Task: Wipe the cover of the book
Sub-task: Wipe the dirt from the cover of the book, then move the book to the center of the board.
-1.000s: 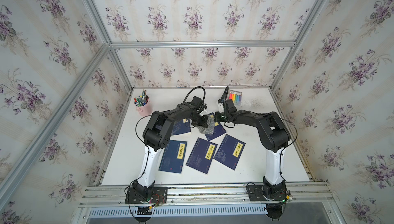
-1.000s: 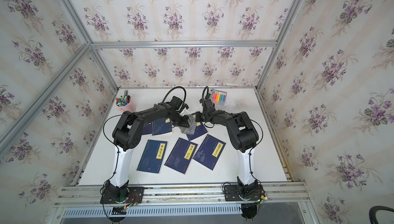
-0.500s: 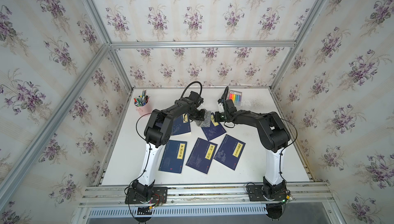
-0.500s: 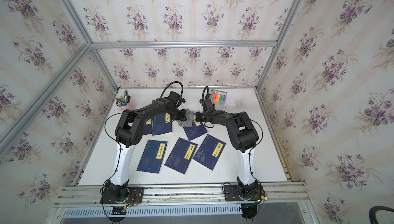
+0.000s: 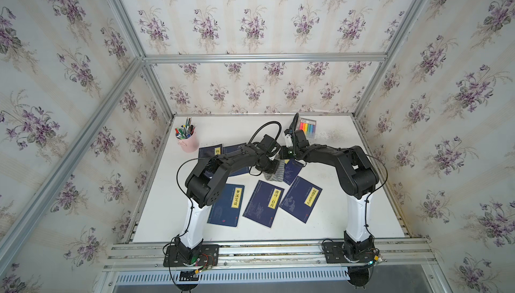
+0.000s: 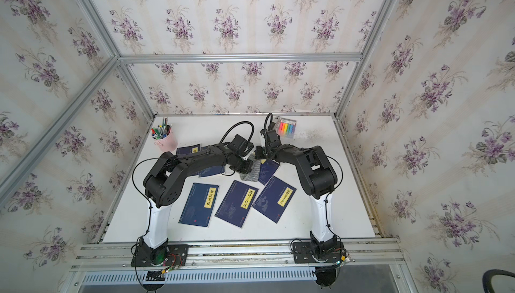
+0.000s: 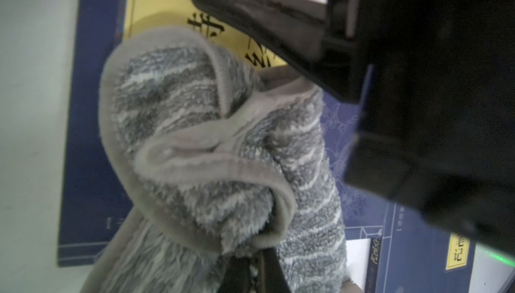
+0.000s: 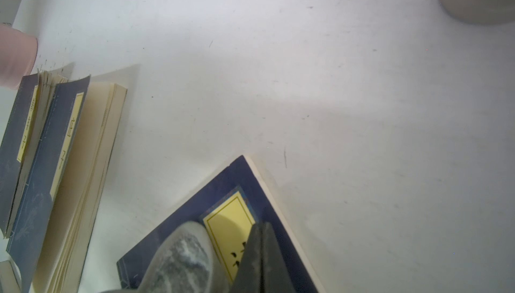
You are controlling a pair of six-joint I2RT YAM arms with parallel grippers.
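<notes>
The book (image 5: 294, 169) is dark blue with a yellow title label and lies flat at the table's middle; it shows in both top views (image 6: 269, 169). A grey striped fluffy cloth (image 5: 274, 174) rests bunched on its left part. My left gripper (image 7: 256, 266) is shut on the cloth (image 7: 223, 152), pressing it onto the cover (image 7: 89, 138). My right gripper (image 8: 262, 249) is shut with nothing in it, its tips resting on the book's yellow label (image 8: 228, 227) beside the cloth (image 8: 181, 255).
Three more blue books (image 5: 264, 203) lie in a row nearer the front. Two others (image 5: 213, 152) lie at the back left beside a pink pen cup (image 5: 187, 141). A pack of coloured highlighters (image 5: 307, 127) sits at the back.
My left gripper dragged the cloth toward the back of the book, then back toward the front. The right arm has stayed put on the cover.
</notes>
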